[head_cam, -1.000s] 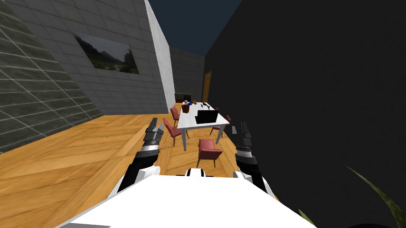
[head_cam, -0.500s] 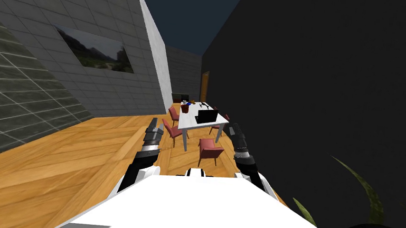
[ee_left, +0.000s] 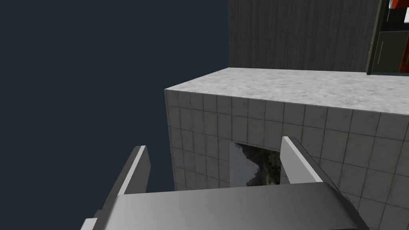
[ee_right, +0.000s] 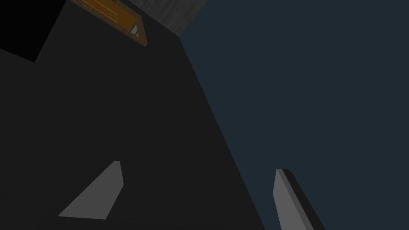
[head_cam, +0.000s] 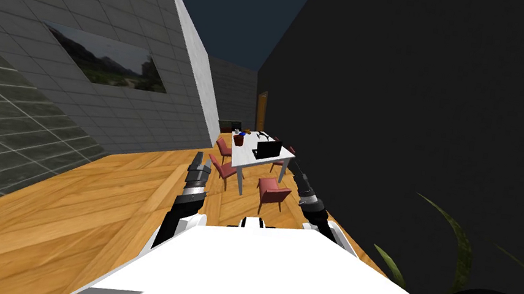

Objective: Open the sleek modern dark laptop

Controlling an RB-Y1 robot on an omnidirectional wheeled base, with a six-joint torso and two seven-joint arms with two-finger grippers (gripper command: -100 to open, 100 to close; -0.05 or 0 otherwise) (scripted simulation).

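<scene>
A dark laptop stands on the near end of a white table far ahead down the room, its dark lid raised toward me. My left gripper is held up in front of my chest, well short of the table, and its fingers stand open with nothing between them. My right gripper is raised on the other side, near the dark wall, and its fingers are open and empty too.
Several red chairs ring the table, one at its near end. Small objects, among them a dark red cup, sit farther back on the tabletop. A wooden floor leads there between a grey tiled wall and a dark wall. Plant leaves at right.
The whole head view has swung: I have turned, so the tiled wall slid left and the plant came further in. My right forearm has shifted inward toward the table.
</scene>
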